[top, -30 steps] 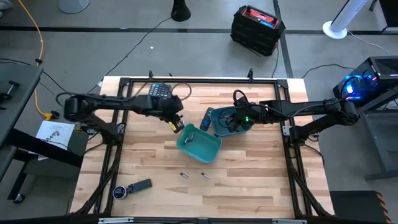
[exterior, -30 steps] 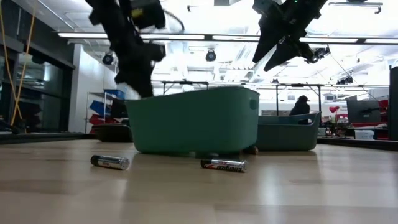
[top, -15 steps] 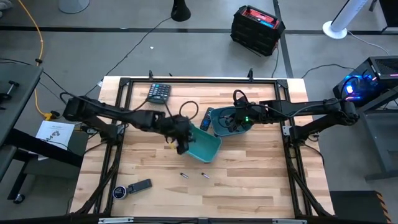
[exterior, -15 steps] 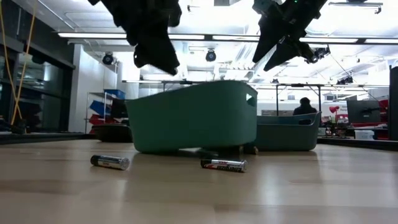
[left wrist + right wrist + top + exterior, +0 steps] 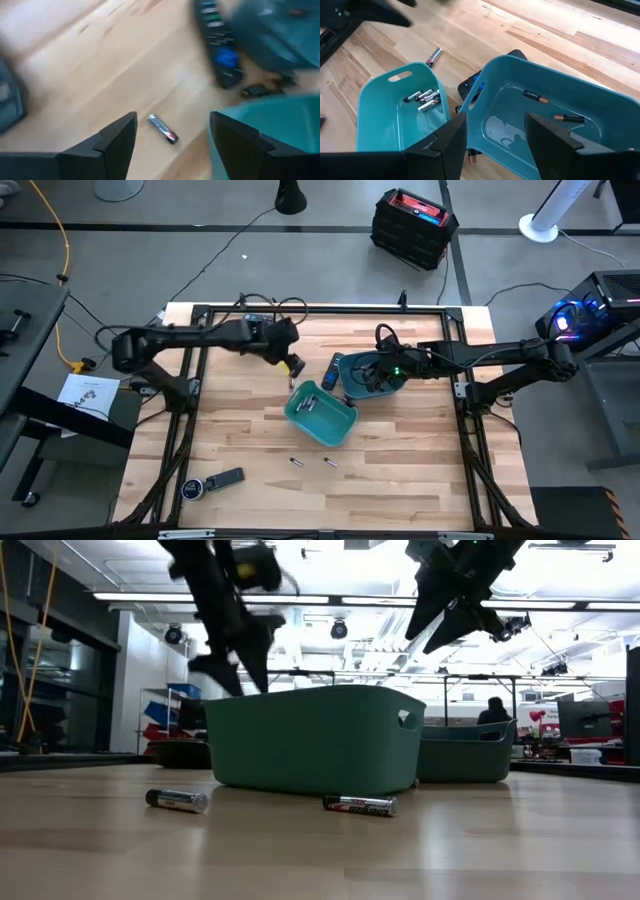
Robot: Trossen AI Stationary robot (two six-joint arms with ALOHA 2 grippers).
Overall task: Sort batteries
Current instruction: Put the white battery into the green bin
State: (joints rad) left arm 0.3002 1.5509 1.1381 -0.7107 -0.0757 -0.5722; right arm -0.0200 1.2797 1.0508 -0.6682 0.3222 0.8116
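Note:
Several batteries lie in the near teal bin. Two more batteries lie in the far bin. Two batteries rest loose on the table in front of the near bin, and one battery lies on the wood beyond it. My left gripper hangs open above that battery, at the near bin's far left, with nothing between its fingers. My right gripper hovers open over the far bin.
A black remote control lies between the two bins. A dark flat device and a round object sit near the table's front left. A black frame runs round the table.
My left gripper swung toward the near edge over the near bin, then back toward the far edge and up, and it has opened. The near bin tipped for a moment and now stands flat. My right gripper stayed still.

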